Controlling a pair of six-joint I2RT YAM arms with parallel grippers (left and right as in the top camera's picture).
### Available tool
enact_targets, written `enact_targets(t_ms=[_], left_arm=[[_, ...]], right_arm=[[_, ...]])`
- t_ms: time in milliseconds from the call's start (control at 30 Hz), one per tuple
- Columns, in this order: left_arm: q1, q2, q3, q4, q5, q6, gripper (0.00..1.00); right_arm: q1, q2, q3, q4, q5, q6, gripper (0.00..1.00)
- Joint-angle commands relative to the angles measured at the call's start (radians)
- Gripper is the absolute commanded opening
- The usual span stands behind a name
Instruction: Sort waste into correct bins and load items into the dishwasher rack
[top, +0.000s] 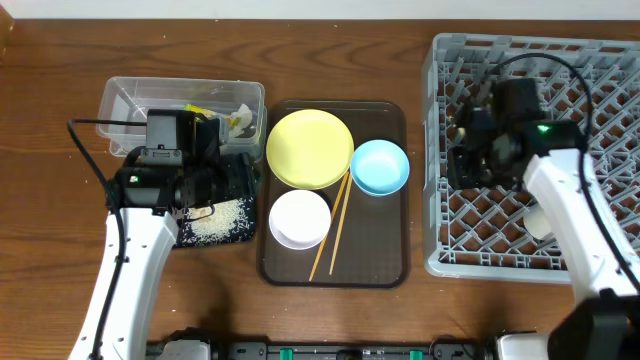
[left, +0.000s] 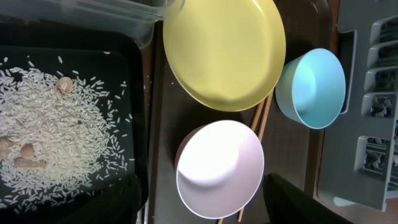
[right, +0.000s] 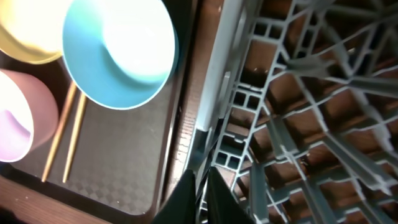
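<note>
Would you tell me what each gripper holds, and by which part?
The left gripper is open and empty; the right gripper is shut on the dark handle of a thin utensil.

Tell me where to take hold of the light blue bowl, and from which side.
Grip the light blue bowl by its rim, coming straight down from above: it sits upright and open on the brown tray, so its thin wall can be pinched from inside and outside. Choose the rim arc facing the dishwasher rack; the opposite side crowds the yellow plate and the chopsticks.
</note>
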Motion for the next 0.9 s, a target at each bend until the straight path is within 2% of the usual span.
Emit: enact_targets(t_ms=[0,267,600,867], left_arm=[[0.003,0.003,0.007,-0.002,-0.009,0.014,0.66],[0.003,0.003,0.007,-0.002,-0.009,0.014,0.66],[0.003,0.003,0.007,-0.002,-0.009,0.014,0.66],[0.003,0.003,0.007,-0.002,-0.009,0.014,0.66]], right_arm=[[0.028,0.042,-0.006,0.0,0.014,0.023,0.02],[0.035,0.128,-0.006,-0.002,0.017,0.037,0.01],[0.036,0.131,-0.006,-0.069,0.009,0.037,0.01],[0.035,0.131,-0.006,-0.059,0.01,0.036,0.01]])
